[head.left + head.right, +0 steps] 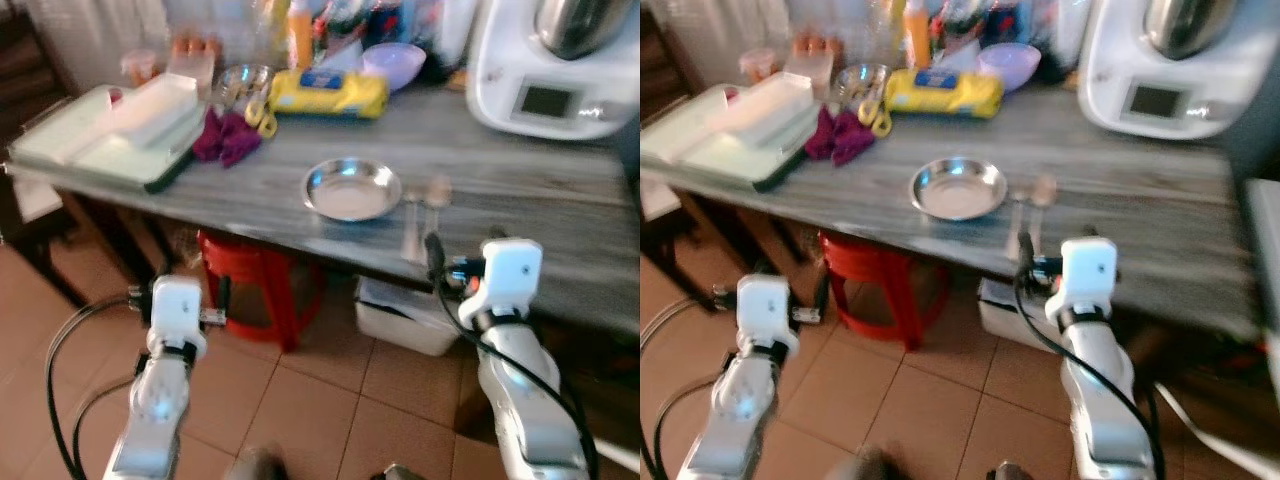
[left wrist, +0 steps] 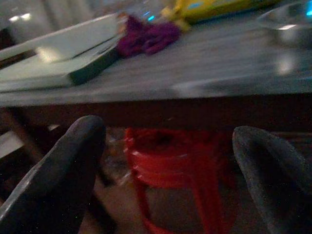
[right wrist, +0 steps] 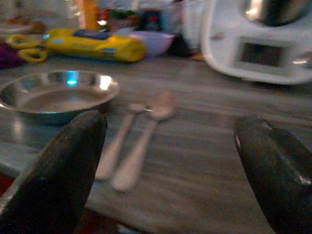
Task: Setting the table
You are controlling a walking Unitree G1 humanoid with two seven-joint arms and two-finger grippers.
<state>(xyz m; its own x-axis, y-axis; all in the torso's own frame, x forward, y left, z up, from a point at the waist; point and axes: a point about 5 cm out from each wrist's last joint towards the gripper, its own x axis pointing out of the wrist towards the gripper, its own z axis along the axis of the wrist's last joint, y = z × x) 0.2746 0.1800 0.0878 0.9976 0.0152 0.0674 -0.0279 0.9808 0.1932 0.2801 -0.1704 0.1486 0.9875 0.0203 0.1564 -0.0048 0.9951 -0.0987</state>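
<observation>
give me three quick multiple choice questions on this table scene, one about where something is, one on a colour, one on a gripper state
1. Where do the two spoons lie?
A. inside the steel bowl
B. on the table beside the steel bowl
C. on the red stool

2. What colour is the stool under the table?
A. red
B. blue
C. white

3. How is the right gripper?
A. shut on a spoon
B. shut on the bowl
C. open, holding nothing

Answers:
1 B: the spoons rest side by side on the table, next to the steel bowl on the robot's right.
2 A: its seat and legs show red below the table edge.
3 C: the right wrist view shows its fingers wide apart with the spoons on the table beyond them.
</observation>
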